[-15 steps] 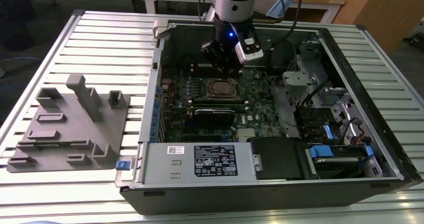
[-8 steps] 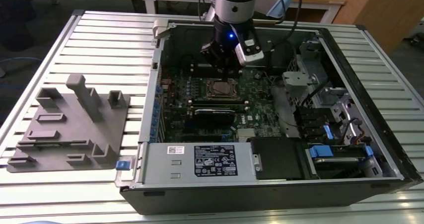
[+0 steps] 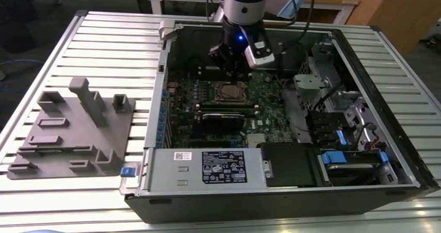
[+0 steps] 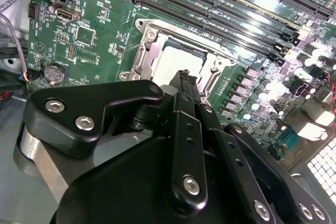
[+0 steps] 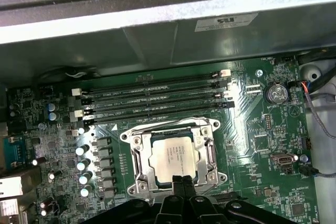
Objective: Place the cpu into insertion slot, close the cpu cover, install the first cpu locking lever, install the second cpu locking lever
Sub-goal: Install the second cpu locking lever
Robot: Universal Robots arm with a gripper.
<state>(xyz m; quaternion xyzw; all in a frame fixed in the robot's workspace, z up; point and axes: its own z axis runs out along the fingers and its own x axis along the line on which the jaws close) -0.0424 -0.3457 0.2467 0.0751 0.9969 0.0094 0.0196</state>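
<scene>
No wording is reading clearly anywhere. In the exterior view, a black label (image 3: 222,167) crowded with white print and small certification-style marks is sitting on the grey power supply (image 3: 200,184), with a small white sticker (image 3: 182,155) lying just beside it, and the lettering on both is staying too fine to make out. In the first wrist view, a white label (image 5: 226,22) is showing on the chassis wall (image 5: 157,35), faint lines of print are crossing the cpu (image 5: 173,156), and tiny white markings are dotting the motherboard (image 5: 262,145), all illegible.
</scene>
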